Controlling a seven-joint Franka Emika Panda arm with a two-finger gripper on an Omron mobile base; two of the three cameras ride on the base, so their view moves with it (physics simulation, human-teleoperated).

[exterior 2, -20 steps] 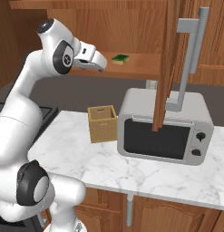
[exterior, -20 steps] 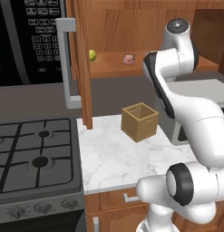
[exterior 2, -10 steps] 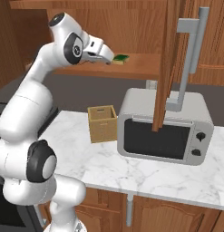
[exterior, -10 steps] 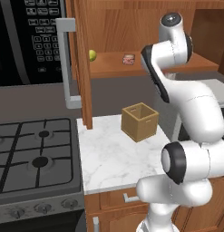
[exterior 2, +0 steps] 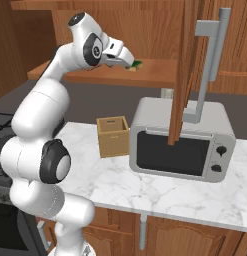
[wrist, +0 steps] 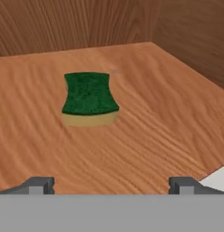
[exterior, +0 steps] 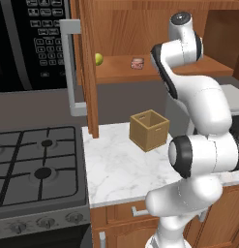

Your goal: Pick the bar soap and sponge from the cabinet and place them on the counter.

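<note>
Remaining on cabinet (exterior: 116, 29) shelf: sponge (wrist: 90, 98), bar soap (exterior: 137, 63). Fingers (wrist: 111, 185) spread, empty, facing sponge. Worktop (exterior: 121, 167): neither item delivered.

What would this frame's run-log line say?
phase: reaching | claw: open, empty | target: sponge on cabinet shelf, untouched | bar soap: on shelf

Sponge (wrist: 90, 97): rough matt dark green scrub top, softer yellow foam base. Cabinet (exterior: 121, 29) shelf: reddish-brown wood, visible grain, satin finish; door handle (exterior 2: 213, 65) smooth grey metal. Counter (exterior: 116, 169): polished white marble, grey veining. Wooden box (exterior: 149, 130): light matt wood. Microwave (exterior 2: 182, 140): smooth grey metal-look shell, glossy dark door. Stovetop (exterior: 36, 169): matt black. Bar soap (exterior: 137, 63): smooth pinkish block.
</note>
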